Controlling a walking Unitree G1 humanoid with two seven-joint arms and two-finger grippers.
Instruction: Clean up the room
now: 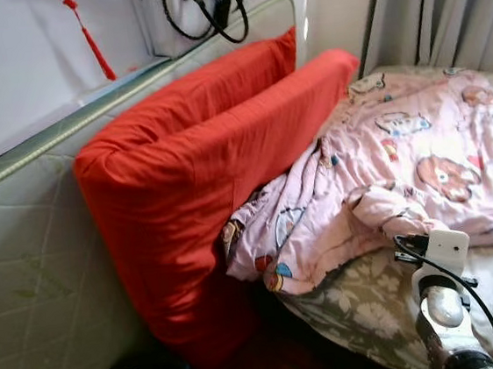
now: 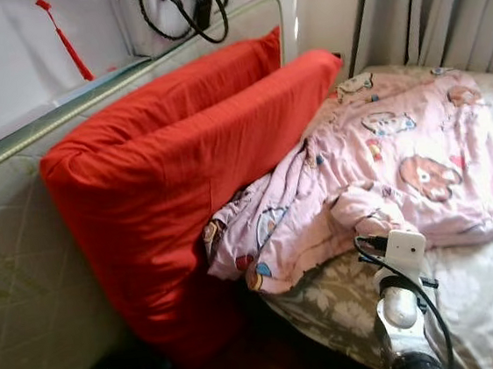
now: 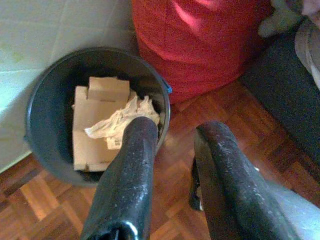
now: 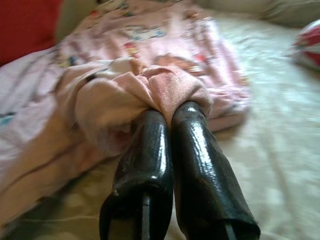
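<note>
A pink cartoon-print blanket [image 1: 420, 157] lies crumpled on the bed, one corner hanging over the edge. My right gripper [image 4: 170, 112] is shut on a bunched fold of the pink blanket [image 4: 165, 85] near the bed's side; its wrist [image 1: 439, 257] shows at the lower right. One big folded red cushion leans against the padded headboard [image 1: 25, 261]. My left gripper [image 3: 177, 129] hangs open above the floor beside a dark bucket [image 3: 45, 125] that holds cardboard [image 3: 90, 120] and crumpled paper [image 3: 125, 117].
The mattress [image 1: 375, 312] has a grey floral sheet, and its edge runs close to my right arm. Wooden parquet floor [image 3: 180, 150] lies between the bucket and the bed. Curtains [image 1: 439, 5] hang at the back. Cables and a red tassel [image 1: 89, 33] hang on the wall.
</note>
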